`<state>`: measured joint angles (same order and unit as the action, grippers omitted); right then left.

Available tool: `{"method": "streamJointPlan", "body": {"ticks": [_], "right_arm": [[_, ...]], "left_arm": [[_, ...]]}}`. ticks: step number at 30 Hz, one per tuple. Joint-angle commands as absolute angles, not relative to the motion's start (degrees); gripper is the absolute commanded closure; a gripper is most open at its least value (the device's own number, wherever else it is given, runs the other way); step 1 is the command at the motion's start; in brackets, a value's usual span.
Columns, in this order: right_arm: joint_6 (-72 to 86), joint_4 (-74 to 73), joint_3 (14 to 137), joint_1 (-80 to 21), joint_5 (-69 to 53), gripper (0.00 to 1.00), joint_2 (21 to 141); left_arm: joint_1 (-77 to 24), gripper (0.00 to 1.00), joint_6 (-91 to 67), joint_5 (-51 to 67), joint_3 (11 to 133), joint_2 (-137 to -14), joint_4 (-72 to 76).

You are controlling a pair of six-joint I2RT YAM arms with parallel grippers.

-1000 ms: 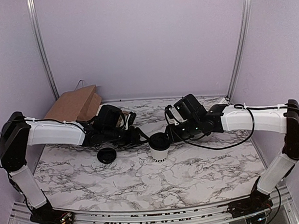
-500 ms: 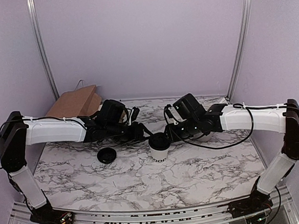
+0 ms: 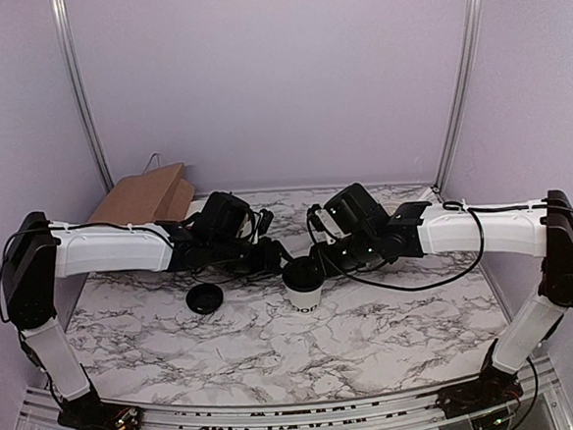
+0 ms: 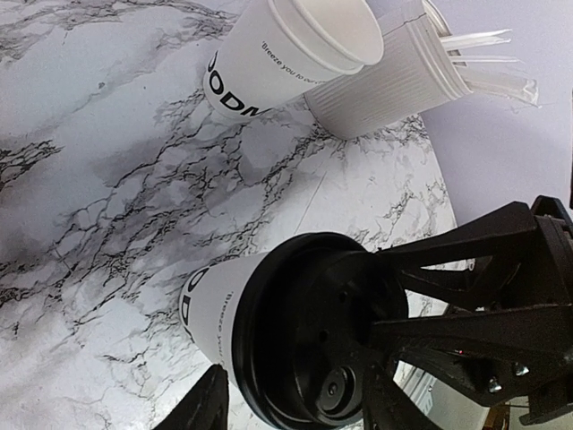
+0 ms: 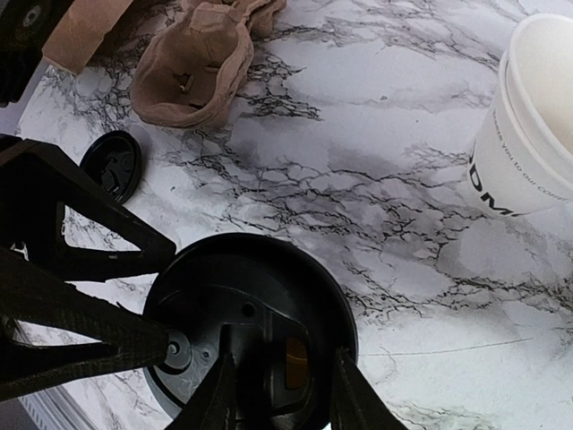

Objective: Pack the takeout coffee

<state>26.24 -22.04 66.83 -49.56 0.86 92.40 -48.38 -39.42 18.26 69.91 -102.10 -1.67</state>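
The takeout coffee cup [image 3: 306, 297], white with black lettering, stands mid-table with its black lid [image 3: 301, 272] on top. My right gripper [image 3: 319, 263] reaches in from the right. In the right wrist view my right gripper [image 5: 285, 358] is part open over the lid [image 5: 242, 296], one finger near its middle and one at its rim. My left gripper [image 3: 273, 260] comes from the left. In the left wrist view my left gripper [image 4: 295, 387] stands open astride the cup [image 4: 210, 309] just under the lid [image 4: 304, 331], and a sliver of table shows beside one finger.
A second black lid [image 3: 205, 298] lies on the marble left of the cup. A brown paper bag [image 3: 146, 197] sits at the back left, with a brown cup carrier [image 5: 192, 67] near it. Stacked white cups [image 4: 286, 54] and a ribbed tub of utensils [image 4: 394, 85] stand behind.
My left arm has shifted slightly right. My right gripper and the lidded cup have shifted slightly left.
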Motion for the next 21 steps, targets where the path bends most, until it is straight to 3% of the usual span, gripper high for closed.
{"method": "streamJointPlan", "body": {"ticks": [1,21], "right_arm": [[25.7,-22.8,69.1,-50.0,2.2,0.65,93.1],[25.7,-23.4,67.8,-50.1,3.8,0.61,93.4]], "left_arm": [[-48.8,0.49,-38.5,16.4,71.6,-103.1,-4.7],[-49.0,0.62,-38.6,14.3,69.1,-104.5,-5.6]]}}
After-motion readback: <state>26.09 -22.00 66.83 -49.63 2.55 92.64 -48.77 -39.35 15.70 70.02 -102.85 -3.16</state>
